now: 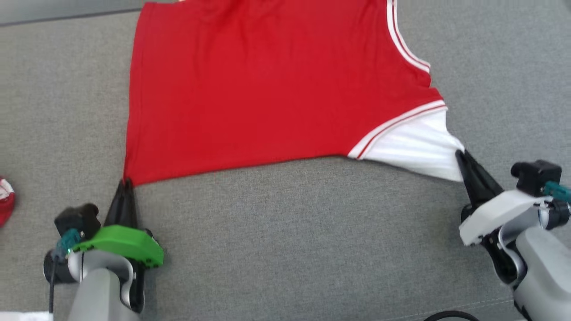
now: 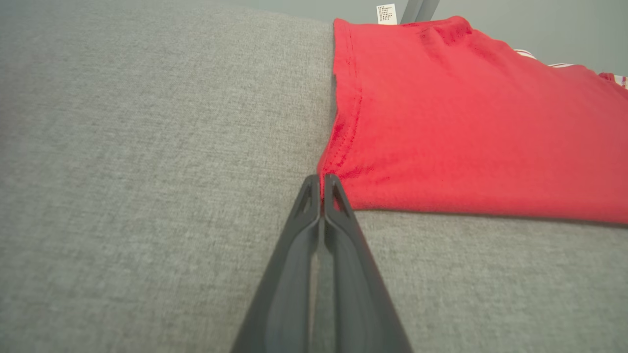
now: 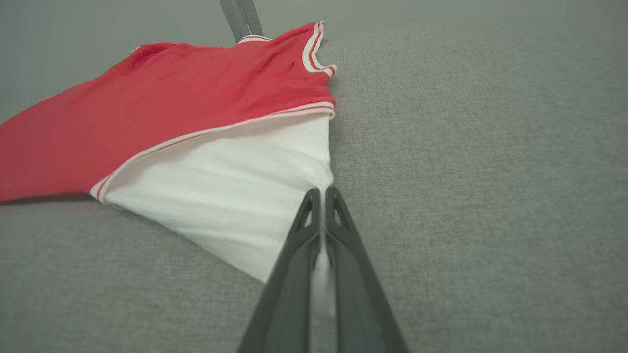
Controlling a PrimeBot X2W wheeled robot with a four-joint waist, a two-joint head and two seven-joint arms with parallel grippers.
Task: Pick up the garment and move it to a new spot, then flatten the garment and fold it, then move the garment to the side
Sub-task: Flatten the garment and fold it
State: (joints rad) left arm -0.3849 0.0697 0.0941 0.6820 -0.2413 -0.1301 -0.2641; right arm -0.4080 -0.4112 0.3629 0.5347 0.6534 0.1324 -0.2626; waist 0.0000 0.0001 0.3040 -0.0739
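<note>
The garment [image 1: 267,89] is a red top with white-striped trim and a white sleeve, spread on the grey cloth surface. My left gripper [image 1: 126,183] is shut on its near-left red hem corner, seen close up as my left gripper [image 2: 322,179] pinching the garment [image 2: 466,122]. My right gripper [image 1: 460,154] is shut on the edge of the white sleeve [image 1: 415,154] at the near right. In the right wrist view the right gripper [image 3: 323,191] has white cloth of the garment [image 3: 196,98] squeezed between its fingers. The near edge is stretched between both grippers.
The grey fabric surface [image 1: 290,232] runs wide in front of the garment and to both sides. A small red and white item [image 1: 5,200] lies at the far left edge. A black cable [image 1: 450,315] shows at the bottom right.
</note>
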